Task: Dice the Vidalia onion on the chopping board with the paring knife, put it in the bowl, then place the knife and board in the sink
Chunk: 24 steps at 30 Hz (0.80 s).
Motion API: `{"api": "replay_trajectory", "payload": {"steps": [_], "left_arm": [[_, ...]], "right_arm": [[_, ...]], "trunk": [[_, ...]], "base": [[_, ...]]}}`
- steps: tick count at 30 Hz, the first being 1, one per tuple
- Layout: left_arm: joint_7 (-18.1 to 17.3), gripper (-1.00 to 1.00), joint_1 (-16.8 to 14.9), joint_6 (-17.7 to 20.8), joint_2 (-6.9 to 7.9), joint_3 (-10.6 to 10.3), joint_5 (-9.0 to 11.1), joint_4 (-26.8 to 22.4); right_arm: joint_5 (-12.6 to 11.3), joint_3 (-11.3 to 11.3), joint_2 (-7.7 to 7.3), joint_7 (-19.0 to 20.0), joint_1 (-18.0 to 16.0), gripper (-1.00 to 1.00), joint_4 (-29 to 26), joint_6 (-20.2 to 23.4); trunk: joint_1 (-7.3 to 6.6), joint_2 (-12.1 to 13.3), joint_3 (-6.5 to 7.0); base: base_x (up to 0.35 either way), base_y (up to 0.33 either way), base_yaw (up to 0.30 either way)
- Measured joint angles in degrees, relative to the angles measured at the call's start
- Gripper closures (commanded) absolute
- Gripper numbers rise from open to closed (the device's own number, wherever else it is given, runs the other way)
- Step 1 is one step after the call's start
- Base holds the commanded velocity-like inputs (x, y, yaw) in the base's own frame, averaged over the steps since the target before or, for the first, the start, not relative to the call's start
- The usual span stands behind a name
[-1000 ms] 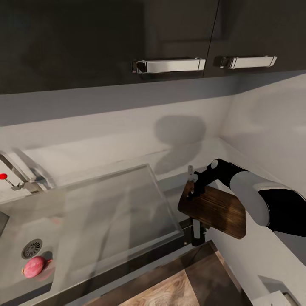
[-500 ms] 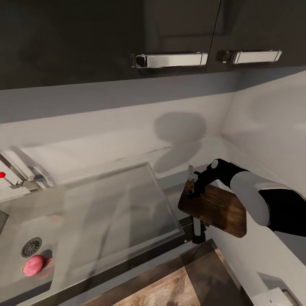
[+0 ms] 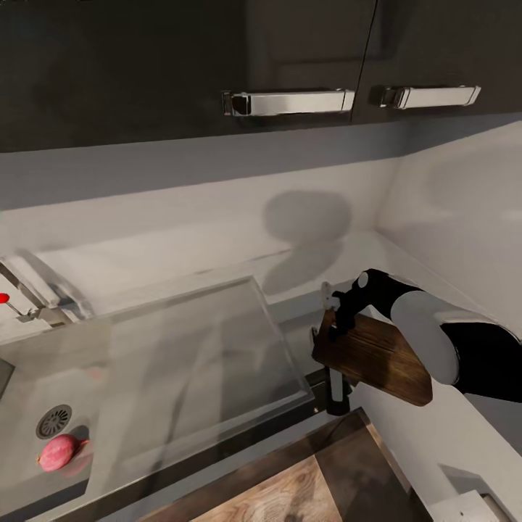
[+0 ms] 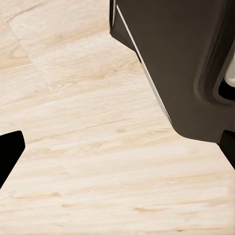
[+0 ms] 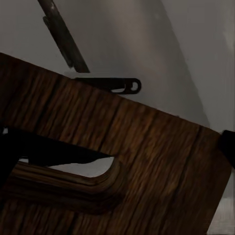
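Note:
The Vidalia onion (image 3: 56, 453) lies in the sink (image 3: 29, 384) beside the round drain (image 3: 54, 422). Off the right end of the drainboard (image 3: 188, 355), my right gripper (image 3: 334, 324) is wide open at the left end of the dark chopping board (image 3: 377, 359), which is tilted over the countertop. The right wrist view shows the board's wood grain (image 5: 147, 161) and its handle slot close up. My left gripper (image 4: 117, 147) is open over pale wooden floor (image 4: 98, 161). The paring knife's handle shows from under the board; the bowl is out of view.
The chrome faucet (image 3: 29, 301) with its red knob (image 3: 4, 297) stands at the sink's back left. Dark wall cabinets with bar handles (image 3: 290, 101) hang overhead. A white wall (image 3: 464, 217) closes the right side. A dark cabinet (image 4: 171, 58) stands by the left gripper.
The right gripper has moved the chopping board a little to the right and tilted it more. The head view shifted slightly at first. The onion has stayed put.

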Motion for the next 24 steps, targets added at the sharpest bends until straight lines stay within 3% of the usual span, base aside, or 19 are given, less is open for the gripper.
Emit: {"api": "replay_trajectory", "payload": {"steps": [8, 9, 13, 15, 24], "left_arm": [[0.0, -1.0, 0.0, -0.04, 0.0, 0.0, 0.0, 0.0], [0.0, -1.0, 0.0, -0.06, -0.03, 0.0, 0.0, 0.0], [0.0, -1.0, 0.0, -0.07, -0.08, 0.0, 0.0, 0.0], [0.0, -1.0, 0.0, -0.07, -0.09, 0.0, 0.0, 0.0], [0.0, -1.0, 0.01, -0.07, -0.04, 0.01, 0.0, -0.06]], "right_arm": [[2.48, -0.52, 0.64, -0.39, -0.1, -1.0, 0.01, 0.1], [4.43, -0.59, 1.22, -0.5, -0.25, -1.0, 0.01, 0.09], [8.48, -0.92, 2.42, -0.59, -0.51, -1.0, 0.02, 0.16], [10.58, 0.03, 3.38, -0.62, -0.67, -1.0, 0.02, 0.11], [13.69, 1.34, 4.76, -0.65, -0.83, -1.0, 0.02, -0.09]], "trunk": [[-0.02, -0.04, 0.01], [-0.02, -0.04, 0.01], [-0.03, -0.04, 0.0], [-0.03, -0.04, 0.0], [-0.02, -0.04, 0.0]], "base": [[0.0, 0.0, 0.0], [0.0, 0.0, 0.0], [0.0, 0.0, 0.0], [0.0, 0.0, 0.0], [0.0, 0.0, 0.0]]}}
